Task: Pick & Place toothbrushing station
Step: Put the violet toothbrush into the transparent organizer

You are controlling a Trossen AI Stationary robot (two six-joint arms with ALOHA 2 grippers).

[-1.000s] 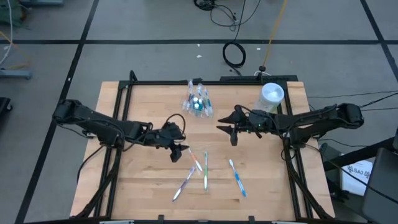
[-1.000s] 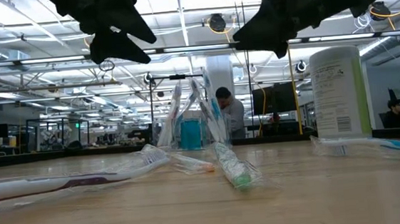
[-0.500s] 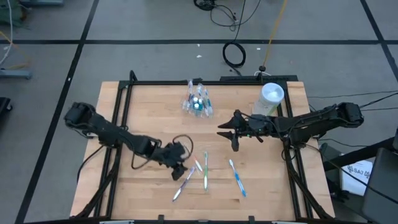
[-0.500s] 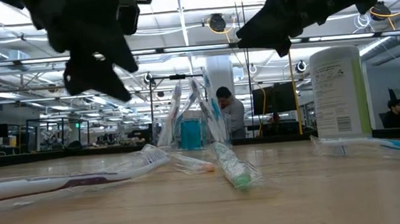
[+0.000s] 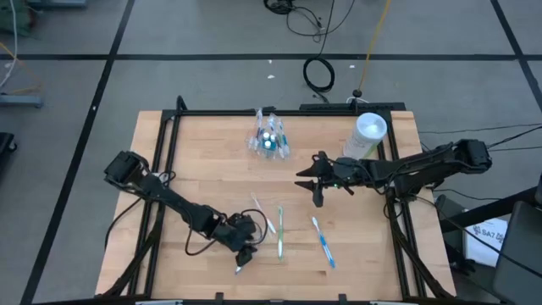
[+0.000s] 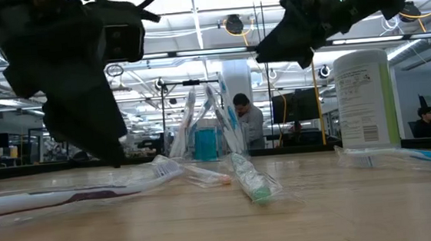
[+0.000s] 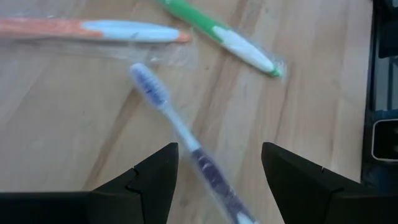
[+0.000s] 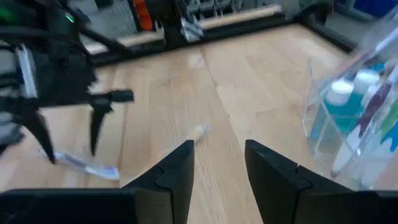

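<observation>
Wooden table [image 5: 203, 161], left claw [image 7: 214, 171] spread astride purple toothbrush [image 7: 186, 140]

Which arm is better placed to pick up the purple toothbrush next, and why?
Left. The left gripper hangs open right over the purple toothbrush; the right gripper hovers mid-table, far from it.

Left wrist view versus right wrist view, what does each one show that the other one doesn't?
Only the left wrist view shows the green toothbrush. Only the right wrist view shows the clear holder and the open right claw. Both show the wooden table and the orange toothbrush.
</observation>
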